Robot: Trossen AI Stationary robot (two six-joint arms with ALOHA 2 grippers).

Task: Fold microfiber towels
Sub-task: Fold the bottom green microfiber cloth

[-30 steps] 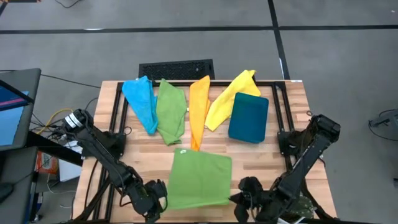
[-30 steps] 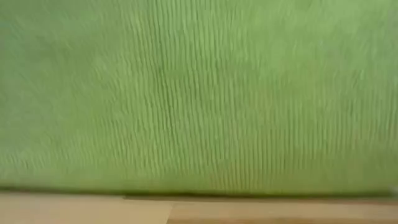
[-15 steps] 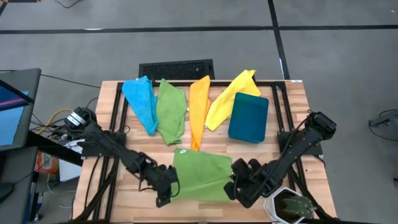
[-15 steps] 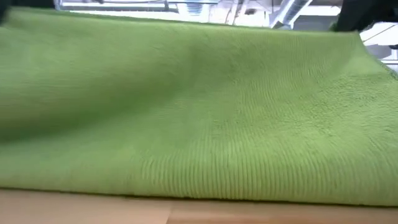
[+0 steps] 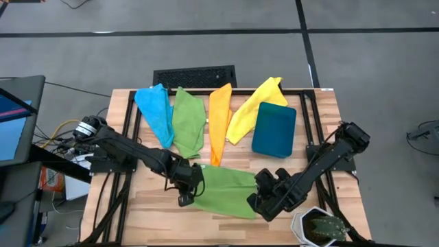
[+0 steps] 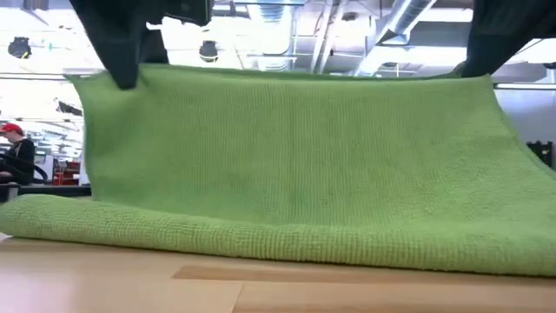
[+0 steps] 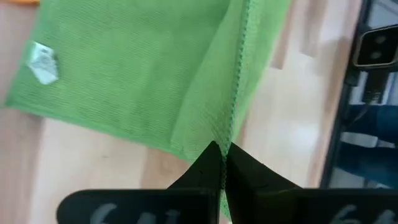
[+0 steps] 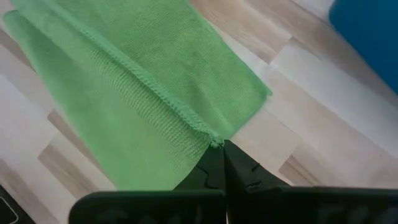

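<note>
A: Where's the green towel (image 5: 223, 192) rn?

B: Front-centre of the tabletop (image 5: 322, 116), partly doubled over. One edge is lifted w/ a tool at each corner, the rest lies flat on the wood.

A: Tool states?

B: Left tool (image 5: 186, 194) pressed together, pinching the towel's left corner at the stitched hem. Right tool (image 5: 255, 201) same on the right corner.

A: Low view?

B: Towel hangs like a curtain from both dark tools, bottom fold resting on the tabletop.

A: Other towels?

B: Row at the back: light blue towel (image 5: 155, 110), second green towel (image 5: 188, 122), orange towel (image 5: 219, 120), yellow towel (image 5: 250, 108), all loosely bunched. Teal bin (image 5: 274, 129) sits just beside the yellow one, overlapping its edge.
</note>
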